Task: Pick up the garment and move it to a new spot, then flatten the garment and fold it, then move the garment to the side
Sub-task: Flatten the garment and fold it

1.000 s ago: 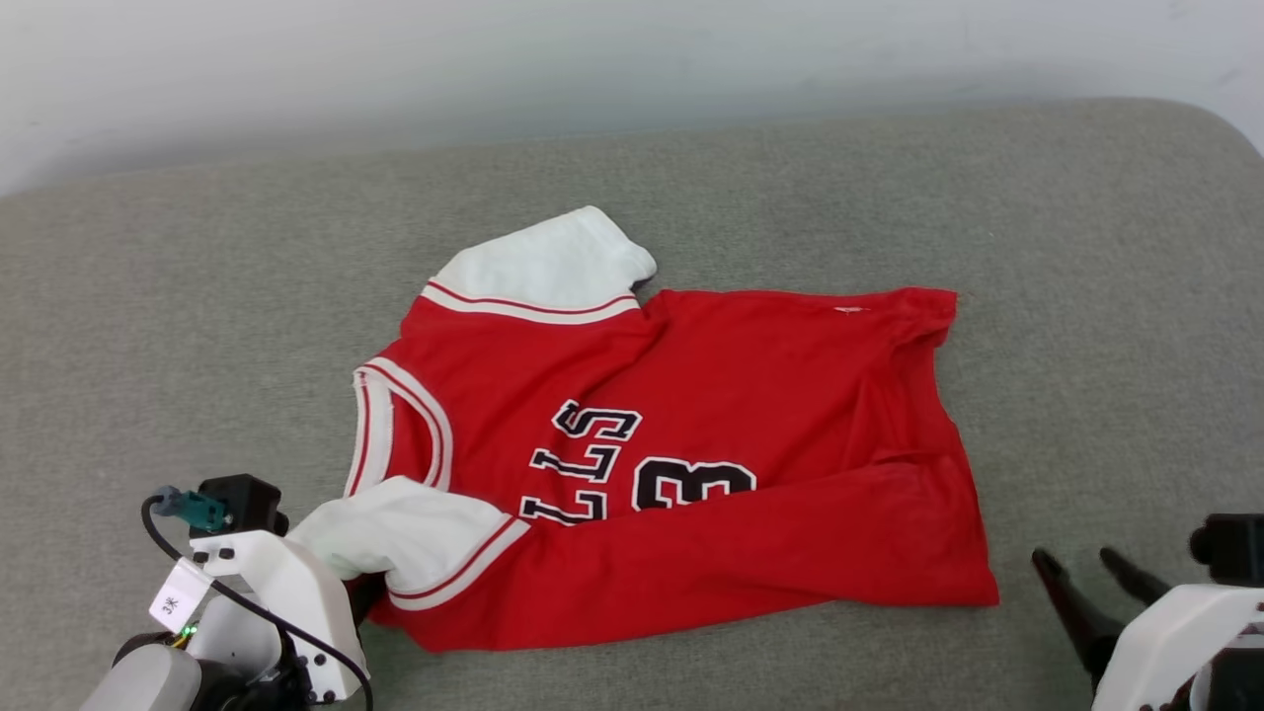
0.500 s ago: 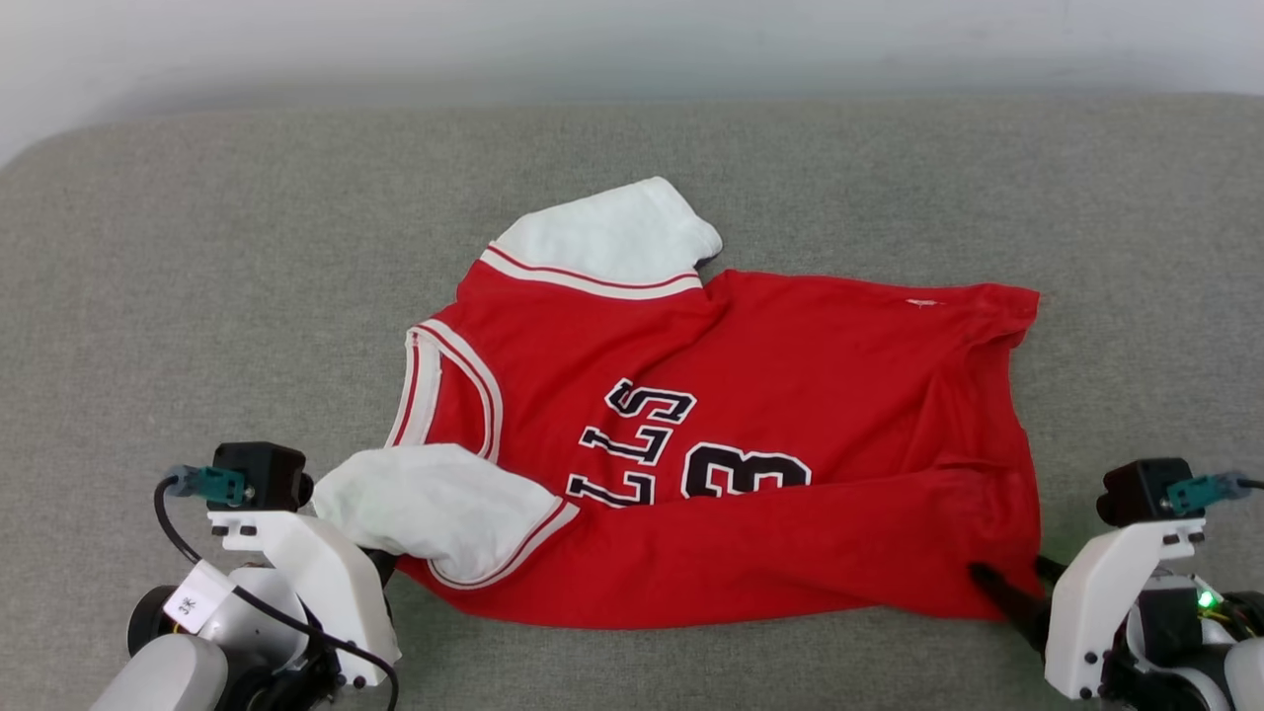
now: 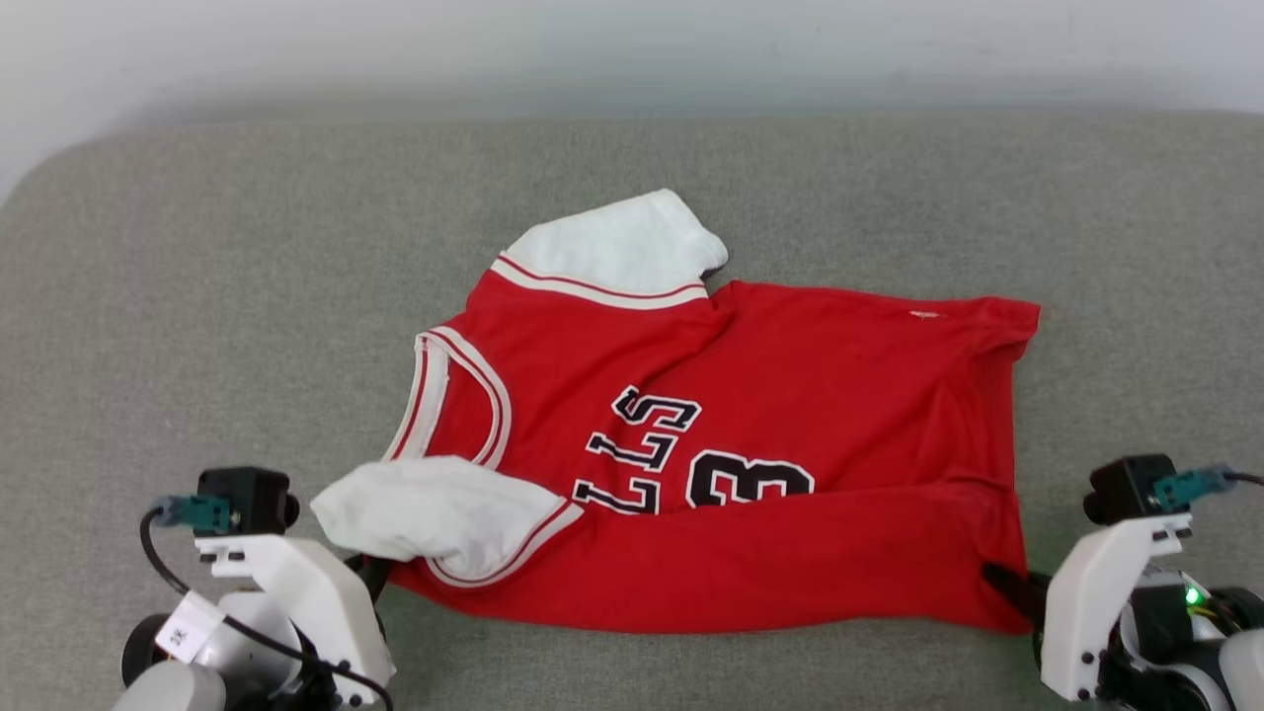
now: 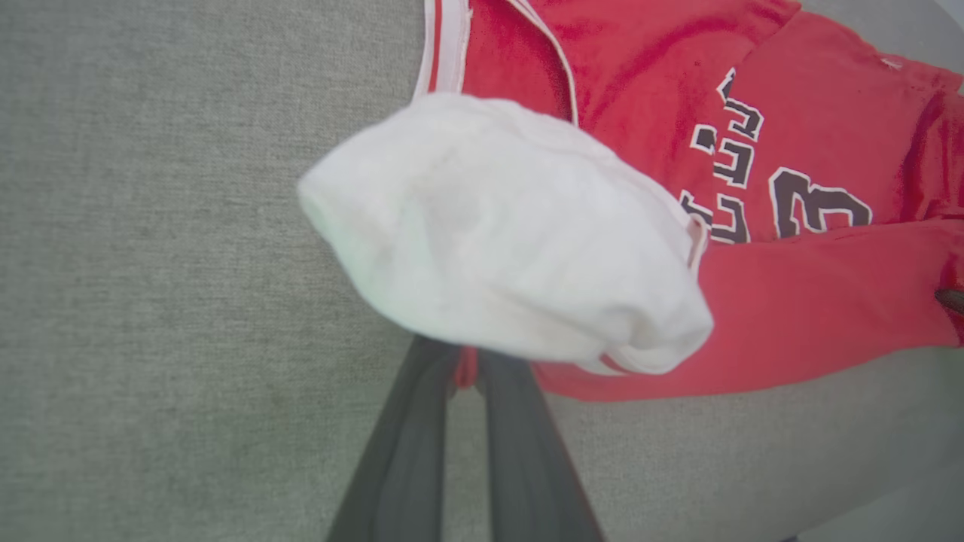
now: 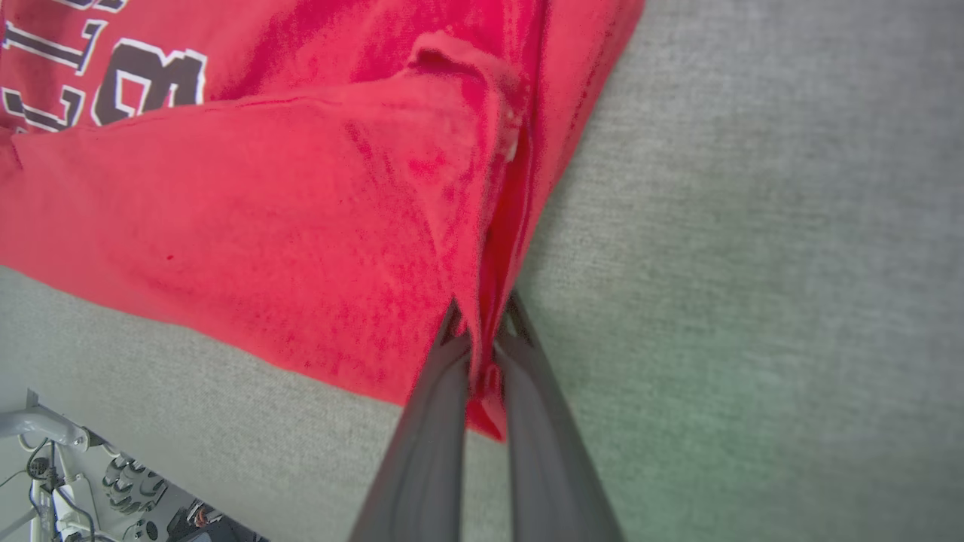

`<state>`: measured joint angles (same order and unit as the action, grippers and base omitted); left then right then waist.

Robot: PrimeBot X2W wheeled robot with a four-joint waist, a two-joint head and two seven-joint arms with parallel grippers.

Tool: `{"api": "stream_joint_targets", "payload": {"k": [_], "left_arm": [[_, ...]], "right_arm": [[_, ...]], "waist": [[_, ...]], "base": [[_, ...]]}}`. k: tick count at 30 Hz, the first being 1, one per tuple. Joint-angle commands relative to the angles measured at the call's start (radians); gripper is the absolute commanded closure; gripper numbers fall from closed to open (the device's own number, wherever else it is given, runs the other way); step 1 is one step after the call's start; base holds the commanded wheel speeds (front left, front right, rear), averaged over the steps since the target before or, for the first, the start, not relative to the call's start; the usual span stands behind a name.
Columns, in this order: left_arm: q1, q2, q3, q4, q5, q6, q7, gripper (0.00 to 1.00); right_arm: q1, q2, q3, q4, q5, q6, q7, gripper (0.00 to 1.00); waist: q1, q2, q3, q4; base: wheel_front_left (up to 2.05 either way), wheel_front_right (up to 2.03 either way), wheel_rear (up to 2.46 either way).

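The right gripper point(image 5: 482, 342) has its two dark fingers pressed together on a bunched red corner of the garment point(image 3: 770, 395), low in the middle of the right wrist view, and the pinch takes in several layers at the hem end. The left gripper point(image 4: 463, 373) is likewise closed, nipping red cloth just under the white sleeve point(image 4: 497, 241) that droops over its fingertips at the centre of the left wrist view. With both near corners held, the step looks like a lift or fold of the near edge. Raise the two ends together and level, draw them gently apart so the span goes taut, and watch that the loose sleeve does not tuck under. In the head view the garment lies across the middle of the grey cushion point(image 3: 197, 296), neck to the left and hem to the right. Its near edge is doubled over the lower part of the black-and-white lettering point(image 3: 681, 459), and the second white sleeve point(image 3: 617, 247) sits at upper centre
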<state>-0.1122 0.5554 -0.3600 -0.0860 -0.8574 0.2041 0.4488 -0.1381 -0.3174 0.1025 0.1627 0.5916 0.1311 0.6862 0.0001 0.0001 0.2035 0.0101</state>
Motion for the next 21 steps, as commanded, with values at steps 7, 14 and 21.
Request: {"api": "stream_joint_targets", "payload": {"k": [7,14,21], "left_arm": [[0.138,0.018,0.021,-0.04,-0.029,0.05,-0.004,1.0],[0.249,0.006,0.024,-0.055,-0.076,0.068,0.003,1.0],[0.204,-0.053,0.008,0.0,-0.055,0.044,-0.067,0.0]], "right_arm": [[0.155,-0.001,-0.071,-0.11,-0.026,-0.001,0.034,1.0],[0.285,0.051,-0.145,-0.192,-0.064,-0.001,0.065,1.0],[0.299,0.106,-0.159,-0.226,-0.106,-0.001,-0.1,0.0]], "waist": [[-0.0001,-0.0001,-0.124,-0.015],[-0.0001,-0.0001,-0.161,-0.024],[-0.0001,-0.0001,-0.16,-0.023]], "base": [[0.0,0.0,0.0],[0.0,0.0,0.0],[0.0,0.0,0.0]]}}
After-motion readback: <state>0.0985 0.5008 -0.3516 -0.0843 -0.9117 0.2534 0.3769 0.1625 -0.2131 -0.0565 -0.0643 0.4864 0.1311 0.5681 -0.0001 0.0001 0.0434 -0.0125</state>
